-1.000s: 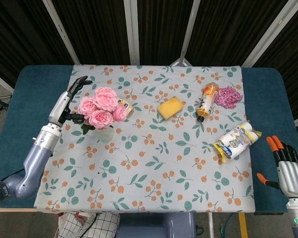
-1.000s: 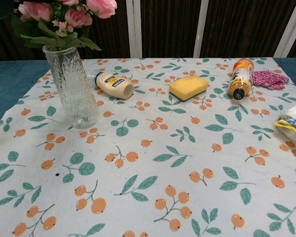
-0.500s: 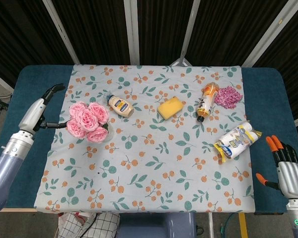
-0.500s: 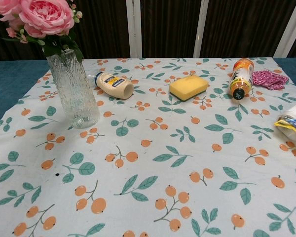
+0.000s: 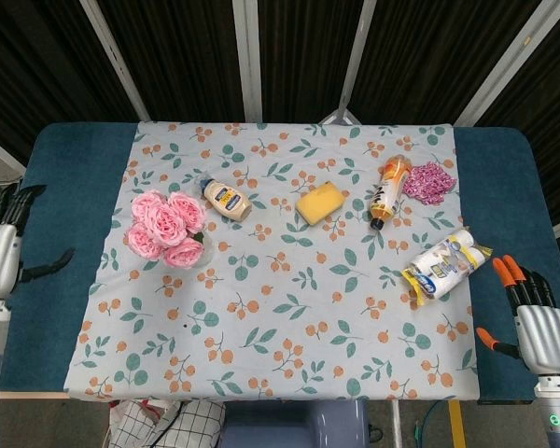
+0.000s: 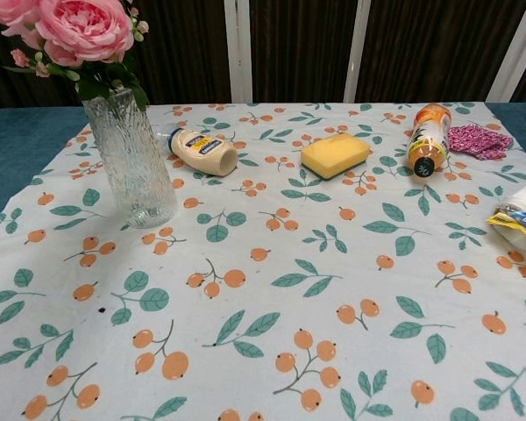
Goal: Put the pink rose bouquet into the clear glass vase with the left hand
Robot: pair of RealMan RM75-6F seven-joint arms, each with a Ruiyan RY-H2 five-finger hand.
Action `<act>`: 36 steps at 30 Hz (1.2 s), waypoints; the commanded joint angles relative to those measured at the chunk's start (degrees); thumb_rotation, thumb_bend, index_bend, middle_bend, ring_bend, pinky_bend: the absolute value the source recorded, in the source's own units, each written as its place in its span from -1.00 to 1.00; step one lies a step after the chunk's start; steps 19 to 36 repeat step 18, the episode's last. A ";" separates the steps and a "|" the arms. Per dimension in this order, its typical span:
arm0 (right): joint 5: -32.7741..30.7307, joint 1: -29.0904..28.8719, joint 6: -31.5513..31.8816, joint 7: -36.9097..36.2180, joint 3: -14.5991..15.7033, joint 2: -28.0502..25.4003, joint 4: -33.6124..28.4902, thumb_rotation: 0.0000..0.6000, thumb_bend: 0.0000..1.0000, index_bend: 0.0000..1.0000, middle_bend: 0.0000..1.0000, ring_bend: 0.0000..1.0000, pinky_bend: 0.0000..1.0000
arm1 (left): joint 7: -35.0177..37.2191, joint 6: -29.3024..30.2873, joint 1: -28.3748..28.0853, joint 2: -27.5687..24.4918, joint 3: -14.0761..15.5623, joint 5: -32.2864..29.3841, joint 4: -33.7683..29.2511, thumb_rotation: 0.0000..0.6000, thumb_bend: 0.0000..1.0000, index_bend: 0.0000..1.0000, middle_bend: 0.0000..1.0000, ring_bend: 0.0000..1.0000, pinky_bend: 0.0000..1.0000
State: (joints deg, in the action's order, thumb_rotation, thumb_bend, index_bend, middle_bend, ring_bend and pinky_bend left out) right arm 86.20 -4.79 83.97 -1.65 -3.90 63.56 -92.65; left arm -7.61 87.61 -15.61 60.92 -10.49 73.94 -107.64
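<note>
The pink rose bouquet (image 5: 166, 227) (image 6: 73, 31) stands upright in the clear glass vase (image 6: 130, 160), on the left part of the floral cloth. My left hand (image 5: 2, 252) is at the far left edge of the head view, well clear of the vase, fingers spread and holding nothing. My right hand (image 5: 536, 317), with orange fingertips, hovers at the table's front right corner, fingers apart and empty. Neither hand shows in the chest view.
A mayonnaise bottle (image 5: 228, 199) lies just right of the vase. A yellow sponge (image 5: 320, 203), an orange juice bottle (image 5: 388, 190) and a pink cloth (image 5: 429, 180) lie toward the back. A pack of paper rolls (image 5: 445, 262) lies at the right.
My left hand has let go of the bouquet and drawn back to the left, off the cloth. The bouquet has settled in the vase. The right hand barely moved.
</note>
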 commanded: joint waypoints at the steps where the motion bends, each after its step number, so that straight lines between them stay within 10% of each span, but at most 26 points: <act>1: 0.95 0.08 0.61 0.53 0.27 -0.04 0.11 1.00 -0.56 -0.99 -1.00 -0.92 -0.90 | -7.48 10.05 8.16 6.64 7.72 8.51 5.14 1.00 -0.39 -0.70 -0.75 -1.00 -1.00; 36: 2.59 0.21 2.12 2.23 0.46 -0.22 -0.58 1.00 -0.56 -0.99 -1.00 -0.92 -0.91 | -0.27 9.22 11.19 9.04 8.26 8.43 11.26 1.00 -0.40 -0.68 -0.71 -1.00 -1.00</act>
